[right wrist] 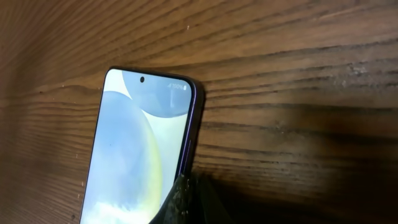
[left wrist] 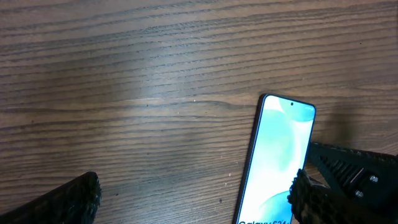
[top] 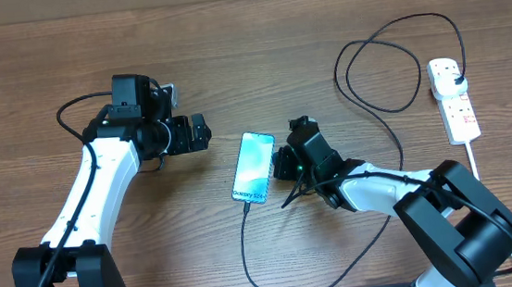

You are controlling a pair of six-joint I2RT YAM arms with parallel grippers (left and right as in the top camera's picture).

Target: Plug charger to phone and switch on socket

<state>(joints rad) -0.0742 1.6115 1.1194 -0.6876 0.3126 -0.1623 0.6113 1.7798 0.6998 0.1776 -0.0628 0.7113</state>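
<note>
The phone [top: 252, 167] lies face up mid-table with its teal screen lit, also in the left wrist view [left wrist: 280, 155] and the right wrist view [right wrist: 134, 155]. The black charger cable [top: 243, 242] runs from the phone's near end, loops round the right arm and reaches a white plug [top: 454, 75] seated in the white socket strip [top: 455, 107]. My left gripper [top: 204, 132] hovers left of the phone, open and empty [left wrist: 193, 205]. My right gripper [top: 279, 165] is shut with its tip [right wrist: 193, 202] against the phone's right edge, holding nothing that I can see.
The socket's white cord [top: 474, 157] trails toward the front right. The cable's loops [top: 378, 105] lie behind the right arm. The table's far edge runs along the top of the overhead view.
</note>
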